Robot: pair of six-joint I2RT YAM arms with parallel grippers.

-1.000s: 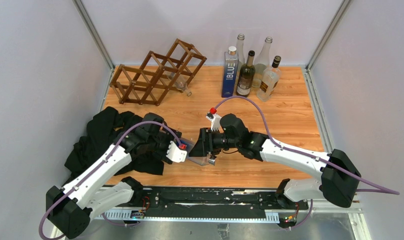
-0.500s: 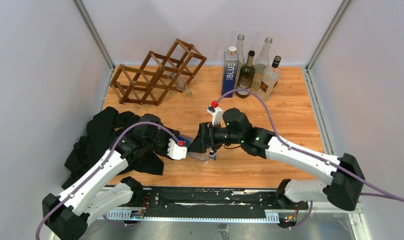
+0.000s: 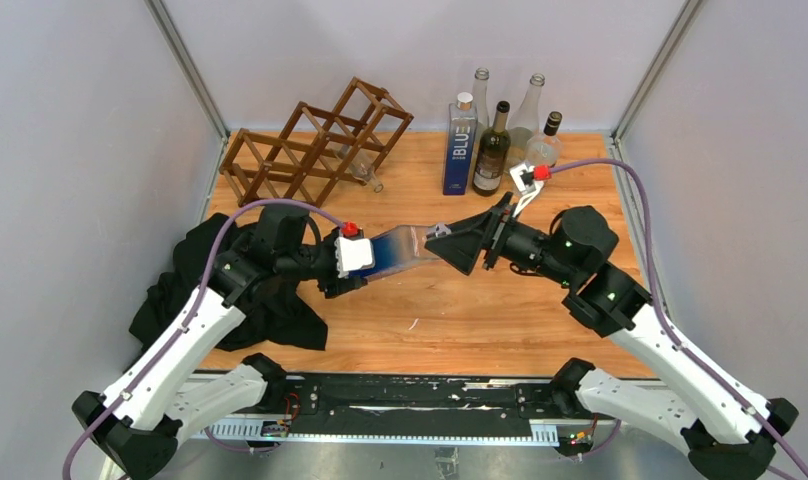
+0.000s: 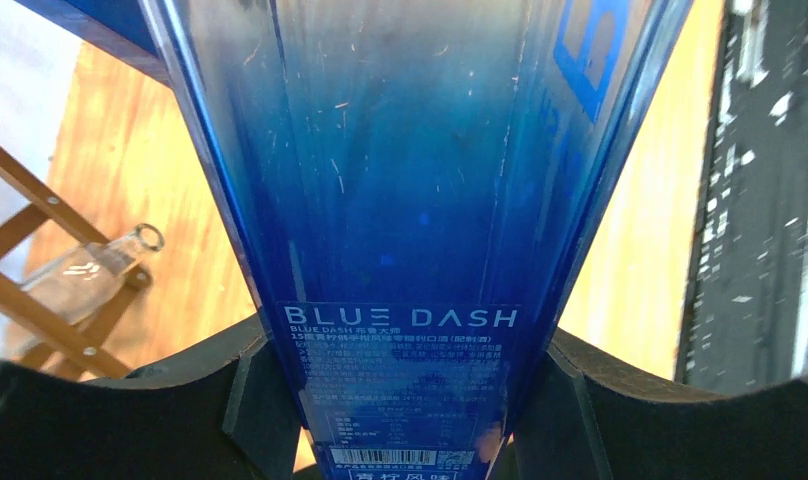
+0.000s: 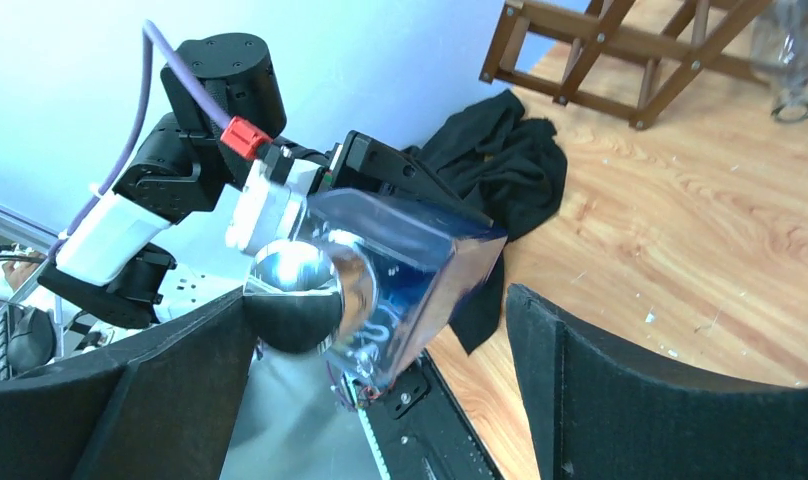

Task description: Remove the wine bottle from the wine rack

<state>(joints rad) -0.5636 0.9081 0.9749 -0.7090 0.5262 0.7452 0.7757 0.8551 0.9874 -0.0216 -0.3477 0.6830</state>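
The dark wooden wine rack point(image 3: 315, 145) stands at the back left, and a clear wine bottle point(image 3: 358, 165) lies in one of its cells with the neck poking out. In the left wrist view that neck point(image 4: 100, 270) shows beside the rack point(image 4: 20, 290). My left gripper point(image 3: 368, 260) point(image 4: 405, 400) is shut on the base of a square blue bottle point(image 3: 405, 246) point(image 4: 400, 200), held tilted above the table. My right gripper point(image 3: 446, 243) point(image 5: 380, 310) is open around that bottle's silver cap point(image 5: 295, 290), and its fingers point(image 5: 620, 390) stand clear of the glass.
Several bottles stand at the back, among them a blue boxy one point(image 3: 460, 145) and a dark green one point(image 3: 492, 150). A black cloth point(image 3: 200, 275) point(image 5: 500, 170) lies at the left under my left arm. Grey walls close in both sides.
My left gripper closed on the blue bottle and carried it up and away from the front edge. My right gripper opened, let go of it and swung back to the right.
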